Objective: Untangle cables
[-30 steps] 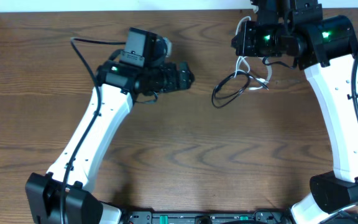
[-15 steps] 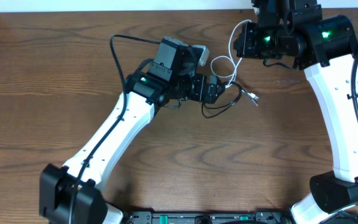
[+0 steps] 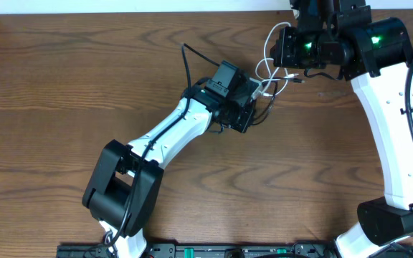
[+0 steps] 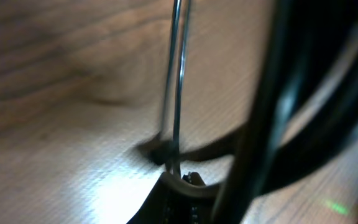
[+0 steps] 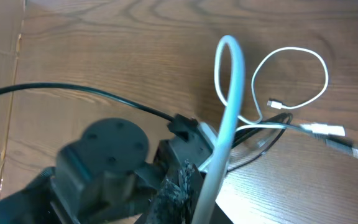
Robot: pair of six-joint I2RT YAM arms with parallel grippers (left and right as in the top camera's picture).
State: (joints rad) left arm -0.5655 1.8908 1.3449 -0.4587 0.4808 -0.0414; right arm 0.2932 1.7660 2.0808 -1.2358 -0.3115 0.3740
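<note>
We see the white cable (image 3: pixel 266 46) and the black cable (image 5: pixel 258 147) crossed over each other toward 1 o'clock on the table (image 3: pixel 63 107) in the overhead view. The white cable makes two loops. In the right wrist view, a tall narrow one rises close to the camera at 12 o'clock, and a wider one lies on the wood at 2 o'clock. The black cable crosses the white one near where the two loops meet. Two plugs (image 5: pixel 323 129) lie side by side at 3 o'clock of that crossing, one silver and one darker. A smaller white plug (image 5: pixel 272 102) lies inside the wide loop.

The right claw (image 3: pixel 277 51) sits at 12 o'clock of the tangle, clenched on the white cable, which climbs from its fingers into the tall loop. The left claw (image 3: pixel 257 93) is at 8 o'clock of the tangle, right against it and clenched. In the left wrist view a thin cord runs straight down to its tips. The blur keeps us from telling whether the cord is pinched, or which cable it is. A thicker wire (image 3: pixel 187 61) arches off the left arm at 10 o'clock of that claw.
</note>
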